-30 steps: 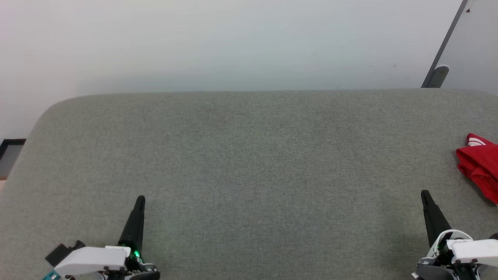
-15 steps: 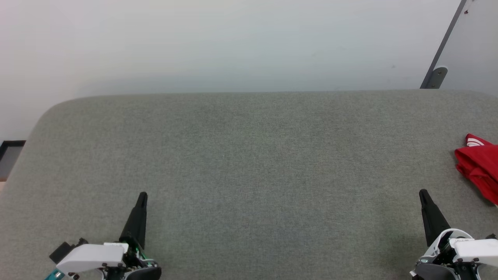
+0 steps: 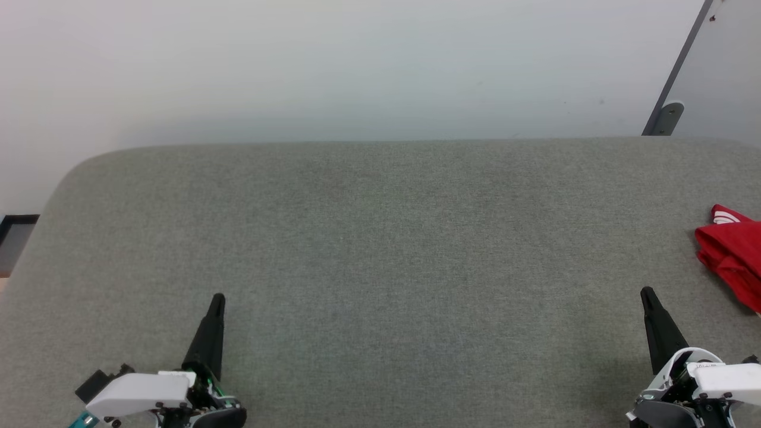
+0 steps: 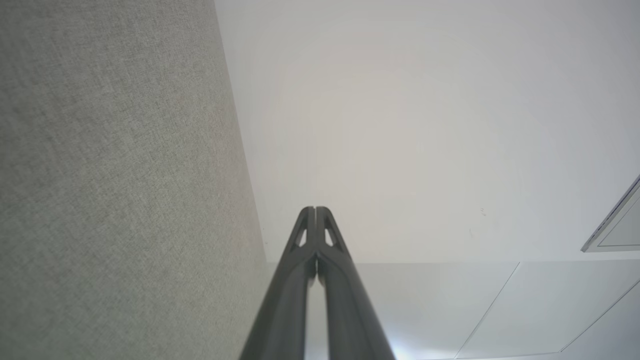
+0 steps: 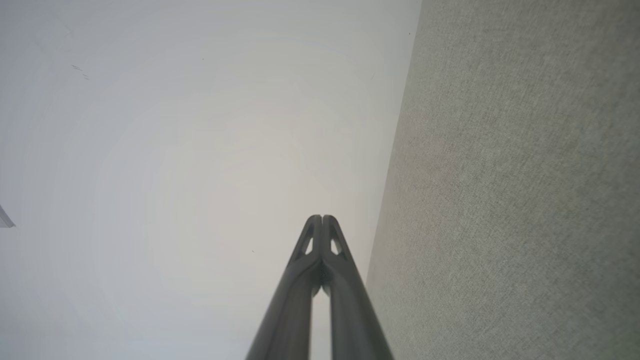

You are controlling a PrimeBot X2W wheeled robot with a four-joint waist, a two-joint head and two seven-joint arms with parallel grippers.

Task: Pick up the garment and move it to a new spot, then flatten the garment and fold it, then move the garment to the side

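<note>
Garment lies bunched, poss. folded, far right on grey surface.

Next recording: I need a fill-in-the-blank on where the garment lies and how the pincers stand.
The garment lies bunched at the ____ edge of the grey surface. The left pincer and the right pincer are both ____. The pincer nearer the garment is the ____ one.
Missing: right; shut; right.

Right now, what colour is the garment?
The garment is red, with white stripes at one corner; clearest in the head view.
</note>
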